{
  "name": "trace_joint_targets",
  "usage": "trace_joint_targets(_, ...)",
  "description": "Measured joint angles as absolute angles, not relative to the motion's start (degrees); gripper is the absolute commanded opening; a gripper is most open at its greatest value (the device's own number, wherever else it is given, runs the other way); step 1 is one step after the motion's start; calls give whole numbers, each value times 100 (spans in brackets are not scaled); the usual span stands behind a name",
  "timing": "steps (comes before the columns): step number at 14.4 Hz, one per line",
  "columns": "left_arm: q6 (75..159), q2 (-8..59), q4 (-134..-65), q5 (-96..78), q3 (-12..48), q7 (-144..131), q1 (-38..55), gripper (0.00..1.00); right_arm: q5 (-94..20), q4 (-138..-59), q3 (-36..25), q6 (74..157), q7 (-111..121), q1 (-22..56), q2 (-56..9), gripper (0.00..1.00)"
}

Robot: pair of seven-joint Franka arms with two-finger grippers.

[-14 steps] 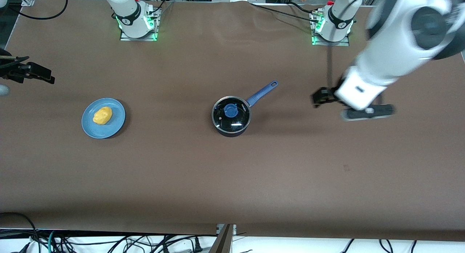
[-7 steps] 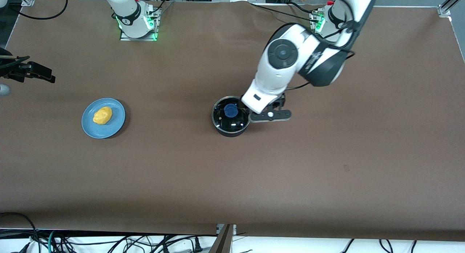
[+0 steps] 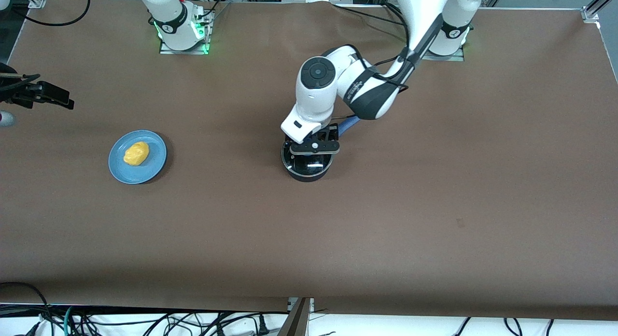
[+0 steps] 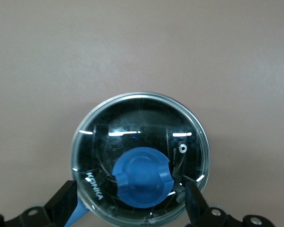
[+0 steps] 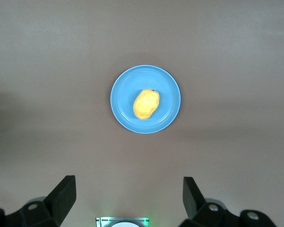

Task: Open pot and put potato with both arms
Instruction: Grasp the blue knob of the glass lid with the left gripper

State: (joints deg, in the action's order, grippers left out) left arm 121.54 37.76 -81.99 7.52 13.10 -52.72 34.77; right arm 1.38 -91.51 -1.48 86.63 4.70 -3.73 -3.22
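Black pot (image 3: 307, 166) sits mid-worktop with its glass lid (image 4: 141, 161) on, blue knob (image 4: 142, 183) showing. Above it hangs the left gripper (image 4: 132, 201), fingers (image 4: 64, 201) spread wide to either side of the knob without touching it. Yellow potato (image 3: 136, 153) lies on a blue plate (image 3: 153, 168) toward the right arm's end. Over that end's edge waits the right gripper (image 5: 128, 198), fingers wide apart.
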Motion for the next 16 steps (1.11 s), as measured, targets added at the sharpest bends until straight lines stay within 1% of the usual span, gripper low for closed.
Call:
trace_joint_targets(5, 12319, 3966, -8191, 845, 1288, -5302, 3545, 100, 138, -9151, -148, 8624, 469, -373, -322, 100)
trace_joint_targets(6, 12353, 3983, -8190, 845, 1284, -5318, 3545, 95, 138, -9152, -148, 8617, 469, -373, -322, 100)
trace_joint_targets(8, 12371, 4010, -8187, 845, 1284, -5355, 3555, 87, 138, -9152, -148, 8613, 469, -373, -322, 100)
trace_joint_targets(12, 12377, 4022, -8170, 846, 1260, -5379, 3562, 82, 138, -9152, -148, 8607, 469, -373, -322, 100)
trace_joint_targets(13, 12378, 4023, -8150, 846, 1244, -5380, 3562, 76, 139, -9152, -145, 8606, 469, -372, -322, 100)
trace_joint_targets(15, 12379, 4023, -8087, 846, 1212, -5381, 3562, 61, 138, -9151, -134, 8604, 471, -372, -323, 100)
trace_joint_targets(16, 12379, 4023, -8070, 846, 1205, -5381, 3562, 62, 138, -9152, -132, 8603, 472, -372, -326, 100)
